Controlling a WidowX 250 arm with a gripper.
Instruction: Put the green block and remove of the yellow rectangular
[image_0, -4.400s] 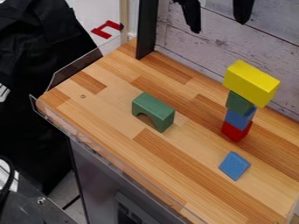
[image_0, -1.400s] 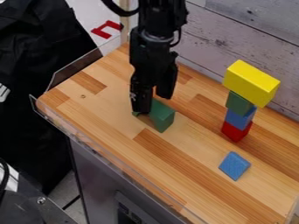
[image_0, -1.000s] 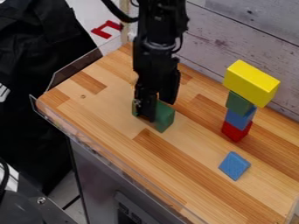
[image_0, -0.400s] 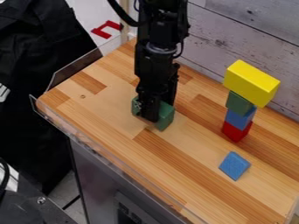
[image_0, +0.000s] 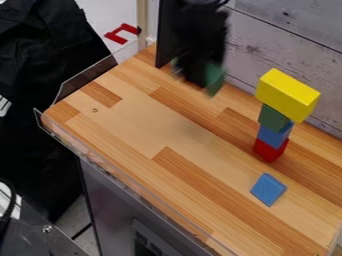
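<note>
I've got the tool (image_0: 195, 75) near the back of the surface (image_0: 167, 135), by the wall (image_0: 287, 45) and next to the black post (image_0: 167, 30). It is closed around the green arch (image_0: 214, 79), which pokes out on either side of it. Both are blurred on my screen, so I can't make out exactly where the grip sits, but the arch looks to be up off the wood.

Over to the right of the view I see the tower, well apart from the tool. The red block (image_0: 270, 150) is at the bottom, the upper blue block (image_0: 274, 135) on that, then the small green block (image_0: 272, 118), and the yellow block (image_0: 287, 95) lies across the top, sticking out past the ones below. The loose blue block (image_0: 268, 189) lies on the surface near the tower's foot, on the camera's side. I have clear edging (image_0: 88, 79) along the surface's left side.
</note>
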